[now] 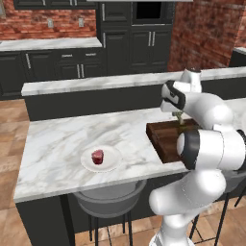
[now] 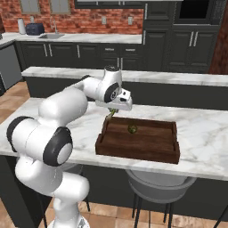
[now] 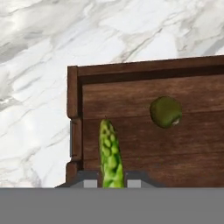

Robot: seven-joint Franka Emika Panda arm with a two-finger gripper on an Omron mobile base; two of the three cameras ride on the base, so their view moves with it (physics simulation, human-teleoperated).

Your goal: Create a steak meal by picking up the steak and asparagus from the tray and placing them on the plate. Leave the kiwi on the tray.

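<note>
Hand view: the gripper (image 3: pixel 111 183) sits at the bottom centre of the frame, its two dark fingertips closed against the asparagus (image 3: pixel 110 155), which rises between them as a bumpy light green stalk. Behind the stalk lies the tray (image 3: pixel 75 131), its dark wooden corner and left wall at centre left. The kiwi (image 3: pixel 166 112) rests on the tray floor at centre right, well apart from the stalk. White marble counter (image 3: pixel 39 65) fills the upper and left parts of the frame.

Right base view: the gripper (image 2: pixel 111 112) is at frame centre, over the left end of the tray (image 2: pixel 138 149). The asparagus (image 2: pixel 110 115) hangs tilted from it, above the tray's left rim. The kiwi (image 2: pixel 132 129) lies near the tray's middle.

Left base view: the plate (image 1: pixel 101 159) is at lower centre-left on the counter (image 1: pixel 57 144), well apart from the tray (image 1: pixel 161 139). The steak (image 1: pixel 97 156) rests on the plate. The asparagus (image 1: pixel 178 116) shows below the hand at centre right.
</note>
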